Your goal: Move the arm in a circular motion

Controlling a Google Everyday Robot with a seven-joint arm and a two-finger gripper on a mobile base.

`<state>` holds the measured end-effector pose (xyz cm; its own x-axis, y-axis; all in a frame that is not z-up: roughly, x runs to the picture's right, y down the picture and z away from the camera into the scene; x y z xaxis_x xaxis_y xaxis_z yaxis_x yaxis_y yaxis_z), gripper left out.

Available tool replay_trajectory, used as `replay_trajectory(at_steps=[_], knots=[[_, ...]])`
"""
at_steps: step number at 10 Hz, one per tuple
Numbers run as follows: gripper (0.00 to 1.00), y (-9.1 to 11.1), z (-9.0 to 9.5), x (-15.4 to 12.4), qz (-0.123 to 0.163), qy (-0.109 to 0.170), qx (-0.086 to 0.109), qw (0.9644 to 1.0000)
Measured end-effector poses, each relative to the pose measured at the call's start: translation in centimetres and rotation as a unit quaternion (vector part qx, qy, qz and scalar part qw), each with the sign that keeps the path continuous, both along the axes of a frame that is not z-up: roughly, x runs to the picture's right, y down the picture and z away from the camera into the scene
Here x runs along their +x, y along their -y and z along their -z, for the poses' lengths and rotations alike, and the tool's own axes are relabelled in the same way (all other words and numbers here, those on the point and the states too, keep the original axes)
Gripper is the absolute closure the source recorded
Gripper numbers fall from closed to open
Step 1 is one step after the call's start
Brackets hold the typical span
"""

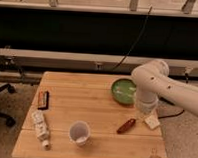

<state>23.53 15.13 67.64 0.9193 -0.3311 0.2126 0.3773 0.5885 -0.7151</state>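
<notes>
A large glossy cream-white robot arm [159, 86] of thick rounded tube segments reaches in from the right side and bends down over the right edge of a pale wooden table [91, 110]. Its bulbous elbow sits above the back right corner, and the wrist segment drops straight toward the tabletop. The gripper [143, 117] hangs at the foot of that segment, well above the table near the right edge; whether it is apart or together cannot be told.

A round green bowl [123, 90] lies just behind and to the left of the gripper, partly covered by the wrist. A reddish-brown oblong item [126, 126] rests in front and to the left, its long axis slanting from front left to back right, and a small pale square item [151, 121] sits just beside the gripper on the right. A translucent white cup [79, 132] stands near the front edge, a white bottle [40, 127] lies toward the front left corner, and a dark bar [43, 99] lies by the left edge.

With objects close on three sides, a circular sweep likely needs height or room toward the table's open centre.
</notes>
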Motion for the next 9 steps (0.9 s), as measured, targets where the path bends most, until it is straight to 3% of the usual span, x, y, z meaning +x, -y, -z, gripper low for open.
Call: replay_trajectory(at_steps=[2, 4, 7, 9], knots=[[1.0, 3.0, -3.6, 2.6, -0.024, -0.036, 0.007, 0.999], [1.0, 6.4, -7.3, 3.2, -0.031, -0.054, 0.014, 0.9979], [1.0, 11.0, -11.7, 0.6, -0.024, -0.052, 0.027, 0.998], [1.0, 13.3, -13.4, -3.9, -0.009, -0.03, 0.036, 0.9988]])
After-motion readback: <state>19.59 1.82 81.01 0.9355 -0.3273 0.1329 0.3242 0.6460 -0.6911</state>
